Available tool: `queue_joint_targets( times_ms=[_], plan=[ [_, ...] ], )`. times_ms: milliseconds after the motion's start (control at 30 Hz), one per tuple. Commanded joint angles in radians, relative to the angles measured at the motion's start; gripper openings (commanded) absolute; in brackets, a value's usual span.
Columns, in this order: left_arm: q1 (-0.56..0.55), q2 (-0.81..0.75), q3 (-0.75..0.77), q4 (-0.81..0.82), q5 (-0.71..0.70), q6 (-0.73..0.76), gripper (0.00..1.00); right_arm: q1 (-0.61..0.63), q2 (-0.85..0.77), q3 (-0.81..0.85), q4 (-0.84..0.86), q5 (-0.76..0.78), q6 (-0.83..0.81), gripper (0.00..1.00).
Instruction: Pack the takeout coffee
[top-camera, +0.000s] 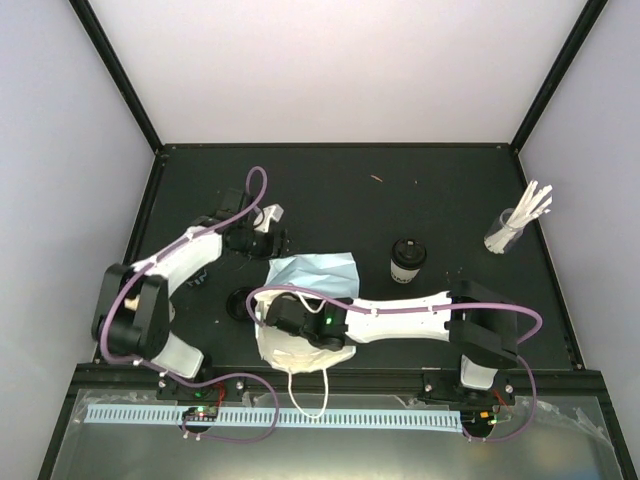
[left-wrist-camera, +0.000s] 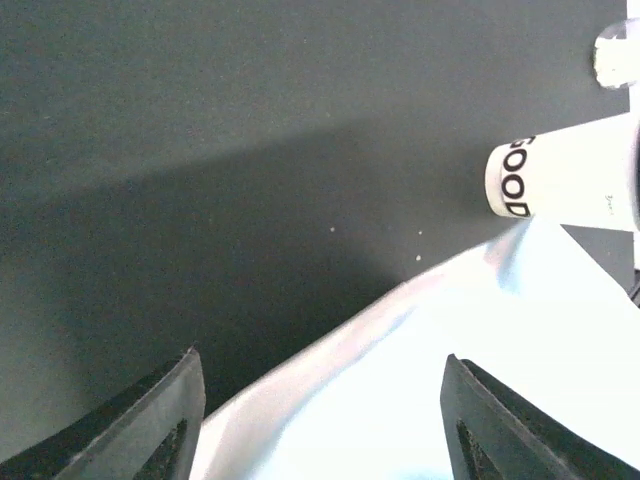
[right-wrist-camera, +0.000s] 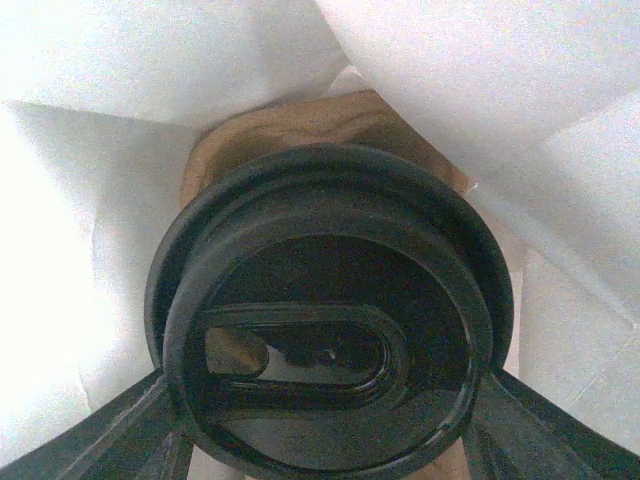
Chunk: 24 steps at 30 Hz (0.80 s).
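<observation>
While your right gripper (right-wrist-camera: 330, 428) clasps lidded cup (right-wrist-camera: 330, 300) inside bag (top-camera: 320, 272), left gripper (left-wrist-camera: 330, 420) gapes empty; second cup (top-camera: 407, 262) unpacked, two o'clock from bag.

We find a black lid (right-wrist-camera: 330, 340) clasped between the right gripper (right-wrist-camera: 325, 450) fingers, with the brown carrier (right-wrist-camera: 300, 120) just beyond it and a lidded cream cup (top-camera: 408, 262) upright well behind.

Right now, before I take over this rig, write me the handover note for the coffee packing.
Left gripper: open, the bag edge between its jaws.
Right gripper: inside the bag, shut on a lidded cup at the carrier.
Done: carrier is in the bag.
To do: seat this cup if needed, release it, then pack the second cup standing right of the bag.
</observation>
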Motion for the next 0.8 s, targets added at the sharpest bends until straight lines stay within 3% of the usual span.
queue_joint_targets(
  times_ms=[0,167,233,767],
  plan=[
    [-0.013,-0.202,0.011,-0.201,-0.042,-0.03,0.7,-0.04,0.001,-0.035,-0.074,-0.026,0.01,0.44],
    [0.022,-0.413,0.022,-0.349,-0.16,-0.034,0.87,-0.055,0.006,-0.039,-0.071,-0.069,0.011,0.43],
    [0.038,-0.467,0.024,-0.412,-0.186,-0.036,0.88,-0.061,0.008,-0.038,-0.068,-0.066,0.007,0.43],
    [0.043,-1.002,-0.034,-0.818,-0.219,-0.221,0.73,-0.103,0.022,-0.017,-0.079,-0.138,0.002,0.43]
  ],
)
